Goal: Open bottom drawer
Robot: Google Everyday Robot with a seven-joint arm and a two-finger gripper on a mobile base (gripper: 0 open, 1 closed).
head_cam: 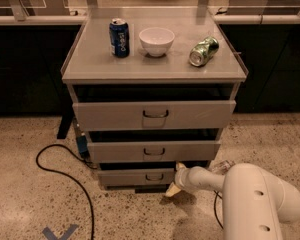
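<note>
The bottom drawer point(135, 177) is the lowest and narrowest grey front of the cabinet, with a small dark bar handle point(154, 177) at its centre. It stands slightly pulled out, a dark gap above it. My gripper point(175, 183) is at the drawer's right end, just right of the handle, low near the floor. A pale fingertip point(171, 190) points down-left below the drawer front. The white arm point(255, 196) reaches in from the lower right.
The middle drawer point(154, 152) and top drawer point(155, 115) are also partly pulled out. On the cabinet top stand a blue can point(119, 38), a white bowl point(156, 40) and a tipped green can point(203, 51). A black cable point(65, 176) loops on the floor at left.
</note>
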